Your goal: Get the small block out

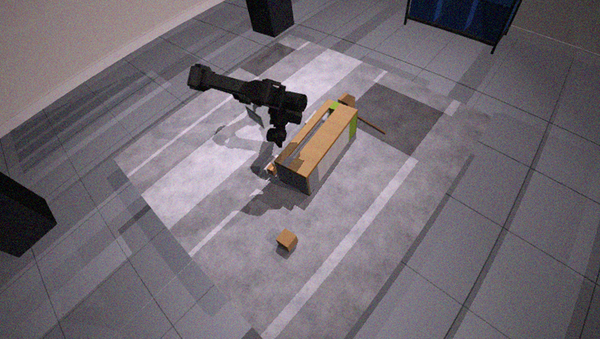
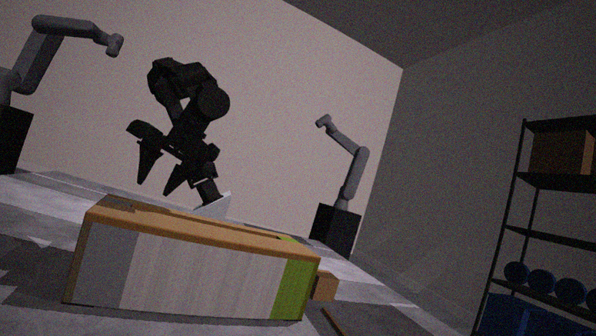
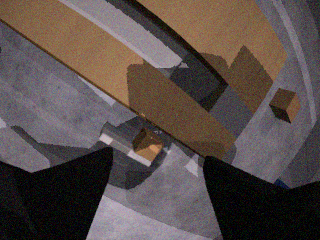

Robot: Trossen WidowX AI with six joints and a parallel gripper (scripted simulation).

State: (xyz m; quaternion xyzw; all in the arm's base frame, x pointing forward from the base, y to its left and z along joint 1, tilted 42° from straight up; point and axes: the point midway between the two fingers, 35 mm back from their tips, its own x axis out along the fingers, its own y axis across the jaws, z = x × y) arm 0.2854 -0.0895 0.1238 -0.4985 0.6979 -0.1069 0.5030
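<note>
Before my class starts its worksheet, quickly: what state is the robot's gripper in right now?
Black two-fingered gripper: open, holding nothing; a small orange-brown block shows beyond the gap between its fingers.

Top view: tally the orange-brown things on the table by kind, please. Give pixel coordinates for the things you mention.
Box: 1 (image 1: pixel 327 137) (image 2: pixel 204 275) (image 3: pixel 65 35)
Blocks: 3 (block near the grey end (image 1: pixel 271 169) (image 3: pixel 148 145), block near the green end (image 1: pixel 347 100) (image 2: pixel 327 286), block standing apart (image 1: pixel 286 240) (image 3: pixel 285 105))
Stick: 1 (image 1: pixel 372 125) (image 2: pixel 339 330)
Total: 5
</note>
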